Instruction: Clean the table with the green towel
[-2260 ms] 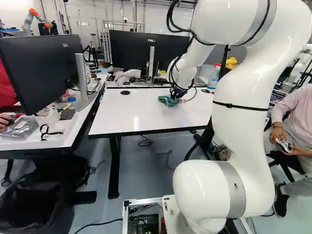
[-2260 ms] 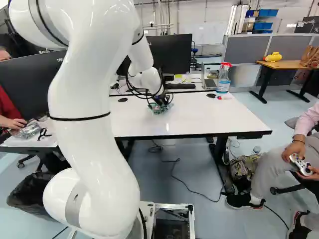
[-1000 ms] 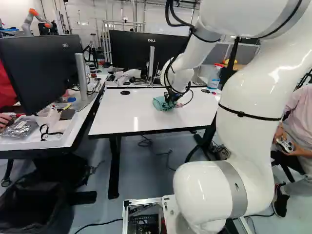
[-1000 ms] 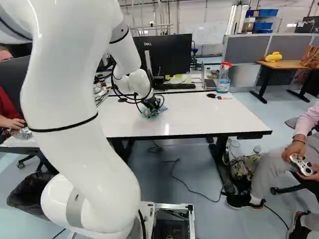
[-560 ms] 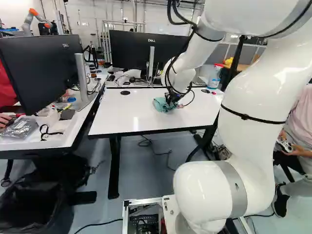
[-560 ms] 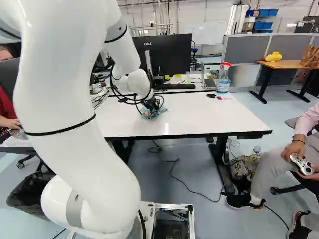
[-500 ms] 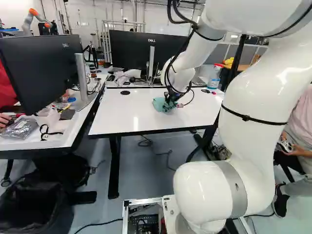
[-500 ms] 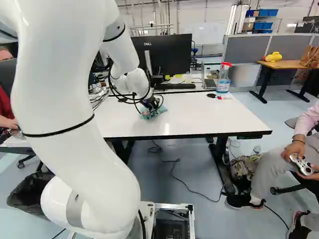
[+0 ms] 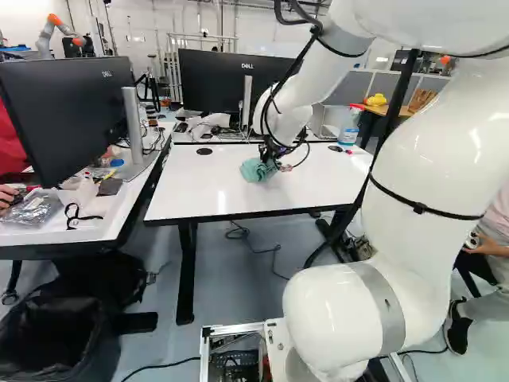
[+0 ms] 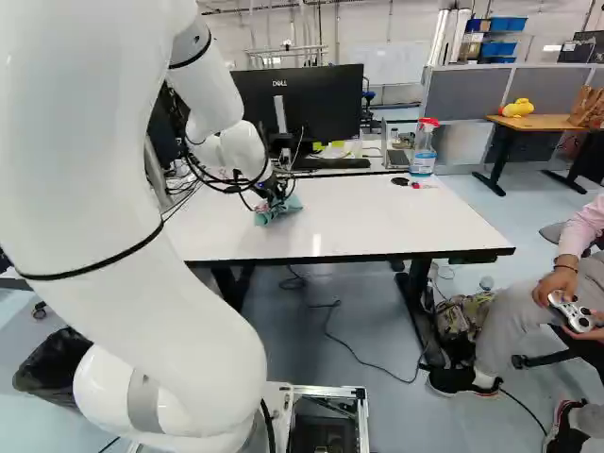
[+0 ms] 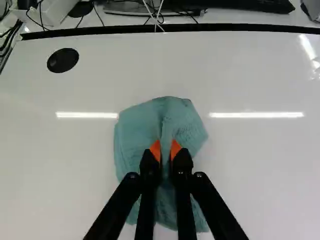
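Pinching the green towel (image 9: 256,170) with the gripper (image 9: 273,153). Fingers narrow, a raised fold of cloth between the orange pads (image 11: 155,149), one pad on each side. In the wrist view, clock centred on the gripper (image 11: 166,151), 12 straight ahead: the towel fans out from 10 round to 2, and a part runs back under the fingers toward 6. It's bunched up on the white table (image 9: 215,199), with tabletop showing all round it.

Same clock: black disc (image 11: 63,60) set in the tabletop between 10 and 11, light streaks (image 11: 256,115) on the surface at 10 and 2.

Right base view, clock centred on the towel: spray bottle (image 10: 423,151) with red head at 2, standing near the table's far edge. Small red item (image 10: 415,185) just beside its foot, at its 6. Wooden table (image 10: 543,124) well apart, also at 2, yellow object (image 10: 517,108) on it.

Left base view, towel centred: far monitor (image 9: 227,83) near 12, nearer monitor (image 9: 67,111) between 9 and 10, black bin (image 9: 60,306) around 8. Arm (image 9: 417,159) rises on the 3 o'clock side. Another robot (image 9: 49,30) at 10, way back.
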### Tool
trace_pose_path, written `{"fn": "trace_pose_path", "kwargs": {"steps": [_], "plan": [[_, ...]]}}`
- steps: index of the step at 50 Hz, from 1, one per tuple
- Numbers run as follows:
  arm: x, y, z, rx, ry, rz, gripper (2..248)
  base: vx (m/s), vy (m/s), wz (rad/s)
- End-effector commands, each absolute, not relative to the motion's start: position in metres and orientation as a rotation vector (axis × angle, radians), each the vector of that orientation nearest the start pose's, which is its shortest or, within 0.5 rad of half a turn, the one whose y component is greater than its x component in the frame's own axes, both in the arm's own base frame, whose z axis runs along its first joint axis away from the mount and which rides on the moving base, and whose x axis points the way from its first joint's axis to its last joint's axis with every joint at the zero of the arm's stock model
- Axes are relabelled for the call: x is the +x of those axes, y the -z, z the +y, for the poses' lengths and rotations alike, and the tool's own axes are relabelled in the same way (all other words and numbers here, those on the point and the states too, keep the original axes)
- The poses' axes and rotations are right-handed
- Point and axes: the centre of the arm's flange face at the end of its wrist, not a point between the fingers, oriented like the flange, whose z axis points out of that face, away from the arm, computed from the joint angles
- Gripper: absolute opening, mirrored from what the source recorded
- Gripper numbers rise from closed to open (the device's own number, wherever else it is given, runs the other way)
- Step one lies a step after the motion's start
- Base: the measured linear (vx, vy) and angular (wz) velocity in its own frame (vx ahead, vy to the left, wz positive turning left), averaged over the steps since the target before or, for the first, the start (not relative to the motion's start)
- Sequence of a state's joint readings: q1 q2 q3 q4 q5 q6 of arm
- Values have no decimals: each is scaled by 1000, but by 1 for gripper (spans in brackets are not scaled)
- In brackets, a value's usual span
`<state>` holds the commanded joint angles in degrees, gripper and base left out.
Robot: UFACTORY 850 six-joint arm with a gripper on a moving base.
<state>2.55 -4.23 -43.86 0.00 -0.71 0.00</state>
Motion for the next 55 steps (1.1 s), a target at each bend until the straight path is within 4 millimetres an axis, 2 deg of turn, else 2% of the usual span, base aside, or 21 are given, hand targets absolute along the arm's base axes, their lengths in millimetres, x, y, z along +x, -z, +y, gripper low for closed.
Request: {"fn": "trace_pose_path", "kwargs": {"steps": [41,55], "plan": [[400,-449,65,-2905,1023,-234,42,0,0,0],[397,-449,68,-2901,1022,-245,42,0,0,0]]}}
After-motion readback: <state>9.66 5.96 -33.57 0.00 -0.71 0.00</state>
